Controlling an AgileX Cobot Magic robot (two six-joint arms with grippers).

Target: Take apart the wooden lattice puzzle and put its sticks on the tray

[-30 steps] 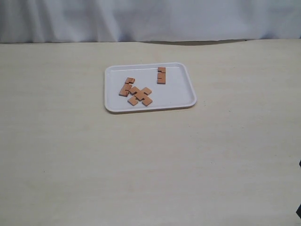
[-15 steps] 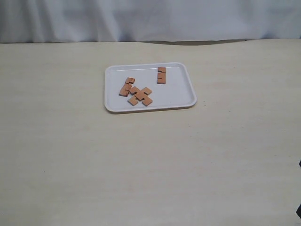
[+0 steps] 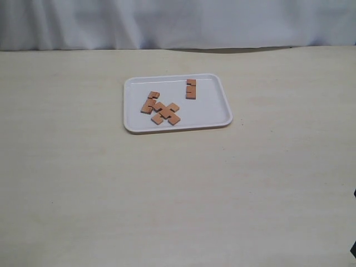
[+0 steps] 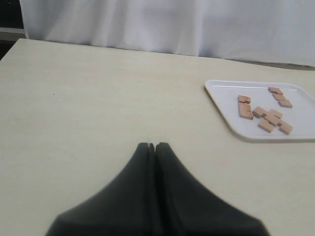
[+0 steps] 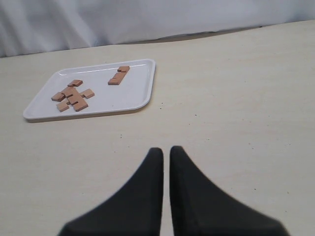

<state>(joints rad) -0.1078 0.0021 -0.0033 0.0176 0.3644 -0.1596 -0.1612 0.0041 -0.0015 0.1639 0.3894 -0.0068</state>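
The white tray lies at the table's middle, towards the back. On it are the reddish-brown sticks: one alone near the far rim, one at the left, and two lying crossed beside it. No whole lattice puzzle shows. In the left wrist view my left gripper is shut and holds nothing, over bare table far from the tray. In the right wrist view my right gripper has its fingers nearly together with nothing between them, well short of the tray.
A white cloth backdrop hangs behind the table's far edge. A dark bit of the right arm shows at the lower right edge of the exterior view. Pale wooden tabletop stretches round the tray.
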